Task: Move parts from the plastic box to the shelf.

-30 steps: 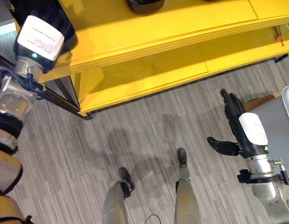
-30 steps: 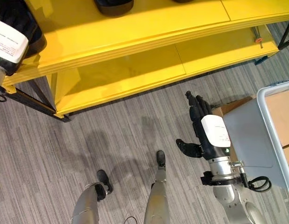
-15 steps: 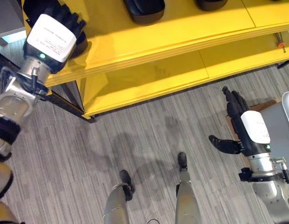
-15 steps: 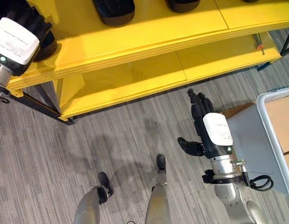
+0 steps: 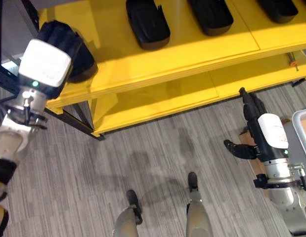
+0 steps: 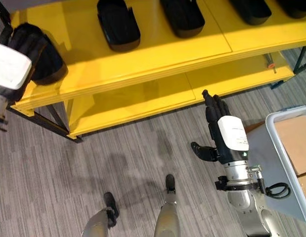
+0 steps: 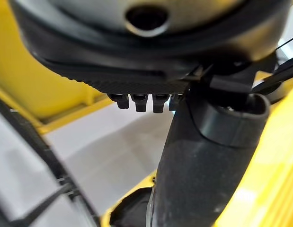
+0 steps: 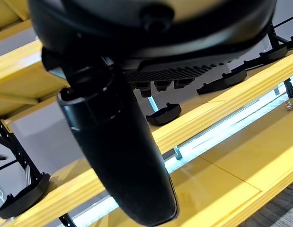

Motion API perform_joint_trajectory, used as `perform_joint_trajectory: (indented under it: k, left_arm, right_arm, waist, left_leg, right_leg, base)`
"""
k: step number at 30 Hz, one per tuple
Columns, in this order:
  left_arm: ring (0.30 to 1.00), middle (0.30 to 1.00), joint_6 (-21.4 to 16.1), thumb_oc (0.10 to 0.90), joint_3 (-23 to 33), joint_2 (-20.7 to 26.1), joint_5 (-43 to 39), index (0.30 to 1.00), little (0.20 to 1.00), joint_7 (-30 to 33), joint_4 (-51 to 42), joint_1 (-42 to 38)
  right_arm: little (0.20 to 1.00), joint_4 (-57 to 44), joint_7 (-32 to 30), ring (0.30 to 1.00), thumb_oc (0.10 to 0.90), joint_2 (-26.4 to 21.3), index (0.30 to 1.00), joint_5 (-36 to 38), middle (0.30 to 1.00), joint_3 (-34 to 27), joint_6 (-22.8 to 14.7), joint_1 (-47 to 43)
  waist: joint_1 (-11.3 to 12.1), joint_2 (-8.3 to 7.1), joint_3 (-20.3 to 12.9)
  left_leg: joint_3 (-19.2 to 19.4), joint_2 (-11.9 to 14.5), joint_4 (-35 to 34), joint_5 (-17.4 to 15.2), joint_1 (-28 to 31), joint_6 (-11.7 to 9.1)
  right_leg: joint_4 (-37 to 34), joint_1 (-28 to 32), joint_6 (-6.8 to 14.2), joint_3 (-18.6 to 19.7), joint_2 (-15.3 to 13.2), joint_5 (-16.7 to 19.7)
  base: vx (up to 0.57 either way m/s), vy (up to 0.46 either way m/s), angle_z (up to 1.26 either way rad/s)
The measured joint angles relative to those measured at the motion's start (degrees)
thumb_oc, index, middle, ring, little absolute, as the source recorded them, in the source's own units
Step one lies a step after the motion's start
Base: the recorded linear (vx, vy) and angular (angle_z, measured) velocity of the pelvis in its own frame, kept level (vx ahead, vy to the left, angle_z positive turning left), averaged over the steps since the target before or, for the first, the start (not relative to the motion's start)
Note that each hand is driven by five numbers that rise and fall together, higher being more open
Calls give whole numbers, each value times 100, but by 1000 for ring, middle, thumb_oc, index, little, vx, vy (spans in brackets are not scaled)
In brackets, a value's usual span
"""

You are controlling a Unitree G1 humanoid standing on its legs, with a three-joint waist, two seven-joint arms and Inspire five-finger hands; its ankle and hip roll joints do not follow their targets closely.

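Two hands at the yellow shelf (image 5: 182,54): left hand (image 5: 46,59) sits over a black part (image 5: 81,57) at its end, grip unclear, likely placing; right hand (image 6: 227,131) hangs open below.

Bare shelf (image 6: 157,47) between black parts (image 6: 118,23)

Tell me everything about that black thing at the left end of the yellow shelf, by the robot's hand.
The black part looks like a matte dark plastic tray with a rounded end and a raised rim. It sits on the top board of the yellow shelf, at its left end, apart from the similar black parts in a row to its right. The robot's left hand lies over it, covering much of it; whether the fingers grip it cannot be told.
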Motion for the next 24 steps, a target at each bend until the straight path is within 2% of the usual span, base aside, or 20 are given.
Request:
perform_joint_trajectory:
  k: [1, 3, 4, 5, 7, 9, 10, 11, 12, 14, 15, 20, 21, 22, 24]
  left_arm:
    - [1000, 1000, -9, 900, 321, -65, -13, 1000, 1000, -19, -180, 283]
    - [1000, 1000, -112, 900, 1347, -440, -258, 1000, 1000, -64, -843, 1262]
    - [1000, 1000, -174, 900, 1644, -558, -405, 1000, 1000, -74, -1122, 1622]
    - [1000, 1000, -256, 900, 1905, -682, -525, 1000, 1000, -75, -1377, 1996]
    - [1000, 1000, -352, 900, 2031, -985, -801, 1000, 1000, -159, -1598, 2274]
    - [1000, 1000, -499, 900, 2449, -1874, -1239, 1000, 1000, -235, -2095, 2782]
    - [1000, 1000, -593, 900, 2496, -2128, -1414, 1000, 1000, -265, -2229, 2983]
    - [1000, 1000, -593, 900, 2496, -2128, -1414, 1000, 1000, -265, -2229, 2983]
    - [1000, 1000, -781, 900, 2506, -2448, -1902, 1000, 1000, -485, -2539, 3433]
    - [1000, 1000, -823, 900, 2511, -2796, -2235, 1000, 1000, -496, -2564, 3428]
    - [1000, 1000, -835, 900, 2654, -3721, -2904, 1000, 1000, -703, -2942, 3686]
    - [1000, 1000, -999, 900, 1923, -4149, -4256, 1000, 1000, -1215, -3048, 4176]
    - [1000, 1000, -1005, 900, 1844, -4318, -4374, 1000, 1000, -1236, -3041, 4253]
    - [1000, 1000, -1020, 900, 1606, -4536, -4945, 1000, 1000, -1396, -2983, 4374]
    - [1000, 1000, -1041, 900, 1399, -4618, -5423, 1000, 1000, -1573, -2817, 4405]
  right_arm:
    - [1000, 4, 12, 1000, 900, 45, 1000, 1, 1000, -21, 38, 3]
    - [1000, 7, 101, 1000, 900, 148, 1000, 5, 1000, -36, 76, 24]
    - [1000, 7, 145, 1000, 900, 156, 1000, 6, 1000, -34, 105, 36]
    - [1000, 7, 207, 1000, 900, 154, 1000, 6, 1000, -35, 129, 49]
    - [1000, 7, 241, 1000, 900, 151, 1000, 14, 1000, -44, 171, 49]
    - [1000, 3, 360, 1000, 900, 159, 1000, 135, 1000, -37, 201, -48]
    - [1000, 2, 405, 1000, 900, 167, 1000, 197, 1000, -19, 233, -97]
    - [1000, 2, 405, 1000, 900, 167, 1000, 197, 1000, -19, 233, -97]
    - [1000, -17, 436, 1000, 900, 206, 1000, 337, 1000, -4, 251, -164]
    - [1000, -12, 482, 1000, 900, 262, 1000, 347, 1000, 13, 265, -131]
    - [1000, -40, 568, 1000, 900, 341, 1000, 553, 1000, 117, 286, -121]
    - [1000, -60, 681, 1000, 900, 347, 1000, 967, 1000, 528, 243, -164]
    - [1000, -64, 685, 1000, 900, 351, 1000, 1015, 1000, 561, 243, -144]
    - [1000, -59, 744, 1000, 900, 351, 1000, 1129, 1000, 600, 247, -119]
    - [1000, -61, 791, 1000, 900, 347, 1000, 1189, 1000, 707, 239, -102]
  waist:
    - [18, 6, -3]
    - [69, 17, -11]
    - [124, 20, -13]
    - [165, 37, -39]
    - [256, 118, -194]
    - [278, 202, -259]
    - [287, 231, -285]
    - [287, 231, -285]
    - [278, 236, -441]
    - [276, 264, -486]
    - [239, 304, -555]
    - [331, 383, -767]
    - [314, 398, -799]
    - [303, 422, -813]
    - [286, 429, -833]
  left_leg:
    - [4, 12, -156, 87, 115, -67]
    - [7, 37, -526, 248, 482, -140]
    - [17, 59, -664, 298, 645, -179]
    - [20, 109, -830, 369, 826, -229]
    - [-1, 180, -1078, 490, 972, -275]
    - [29, 205, -1426, 622, 1316, -309]
    - [35, 229, -1546, 660, 1465, -324]
    - [35, 229, -1546, 660, 1465, -324]
    - [60, 293, -1868, 785, 1766, -360]
    - [42, 283, -1953, 836, 1852, -364]
    - [21, 344, -1975, 842, 1991, -369]
    - [-33, 572, -1977, 821, 2125, -340]
    - [-26, 584, -1978, 820, 2133, -338]
    - [-39, 625, -1978, 821, 2183, -337]
    - [-42, 672, -1981, 810, 2241, -331]
  right_leg:
    - [-20, 58, 1, -40, 16, 0]
    - [-83, 288, 1, -46, 102, 1]
    - [-115, 395, 1, -49, 165, 0]
    - [-156, 517, 0, -69, 233, -18]
    - [-176, 587, -19, -136, 324, -54]
    - [-215, 785, -3, -151, 386, -87]
    - [-216, 892, -8, -168, 421, -122]
    - [-216, 892, -8, -168, 421, -122]
    - [-217, 1041, -47, -180, 529, -188]
    - [-217, 1112, -43, -213, 516, -198]
    - [-219, 1266, -41, -270, 548, -236]
    - [-217, 1454, -137, -345, 802, -315]
    - [-219, 1463, -145, -343, 816, -321]
    - [-219, 1523, -172, -361, 857, -329]
    - [-218, 1584, -181, -366, 894, -375]
  base:
    - [31, -112, 0]
    - [36, -80, -2]
    - [13, -77, -9]
    - [4, -96, -7]
    - [32, -118, -1]
    - [55, -136, -3]
    - [35, -117, -2]
    - [38, -123, -4]
    - [23, -184, -2]
    - [12, -227, 5]
    - [-8, -119, 7]
    - [-9, -68, 3]
    - [0, -59, 2]
    - [0, -77, 1]
    - [-1, -62, 0]
